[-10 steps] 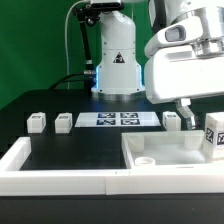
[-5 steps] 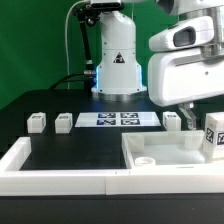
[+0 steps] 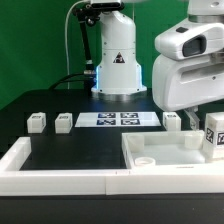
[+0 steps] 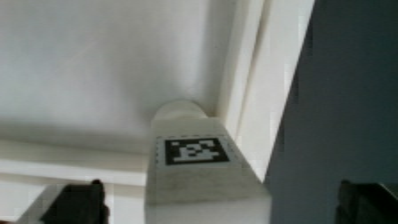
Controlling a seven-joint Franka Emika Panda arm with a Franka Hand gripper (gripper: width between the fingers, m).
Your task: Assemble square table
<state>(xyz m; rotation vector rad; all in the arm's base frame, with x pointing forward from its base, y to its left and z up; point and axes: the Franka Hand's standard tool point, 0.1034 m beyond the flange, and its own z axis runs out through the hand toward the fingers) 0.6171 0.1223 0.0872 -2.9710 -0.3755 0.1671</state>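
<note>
**Jaws spread wide about a tagged leg**

The large white square plastic slab (image 3: 172, 150) of the square table is seen lying flat on the black table (image 3: 70, 148), in front of the marker board (image 3: 120, 119) and toward the exterior view's right of it. Two short white block legs (image 3: 37, 122) (image 3: 64, 122) are laid to the exterior view's left of the marker board. A third (image 3: 172, 121) is placed just off its right end, and a fourth (image 3: 214, 136), tagged, further right again. In the wrist view a tagged white leg (image 4: 199, 160) is framed by the two-finger gripper (image 4: 222, 205), whose dark fingertips (image 4: 80, 205) are set wide apart, clear of the leg on both sides. The long white rim wall (image 3: 60, 180) is laid further from the marker board than the slab.
</note>
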